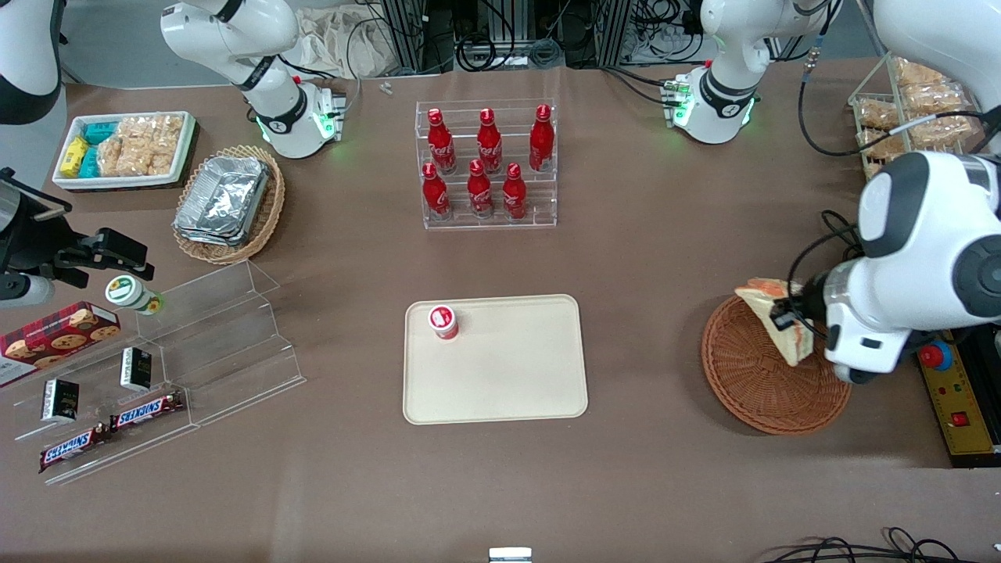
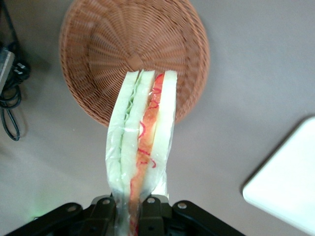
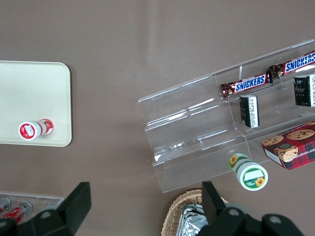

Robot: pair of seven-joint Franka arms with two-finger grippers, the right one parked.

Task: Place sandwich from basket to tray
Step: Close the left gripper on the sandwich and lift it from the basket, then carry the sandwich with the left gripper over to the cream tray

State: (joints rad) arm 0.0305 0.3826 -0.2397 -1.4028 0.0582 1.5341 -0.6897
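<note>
Hidden: my gripper [image 1: 791, 319], largely behind my own wrist housing; sandwich [image 2: 141, 147] base, lost between my fingers [image 2: 106, 211]. Cut off: tray [image 2: 285, 187], beside them.

My working arm is glossy white, built of rounded shells with dark grey-black bands at the joints. Its round white base carries a black ring with a small white logo and glows green at the sides, and it sits at the table's edge farthest from the front camera. Black cables loop from the base and along the forearm. My gripper [image 2: 133, 209] is matte black: flat angular body, silver screw heads on top, two short black fingers [image 2: 106, 202]. From the front it shows as a small black block [image 1: 784, 319] under the white wrist
</note>
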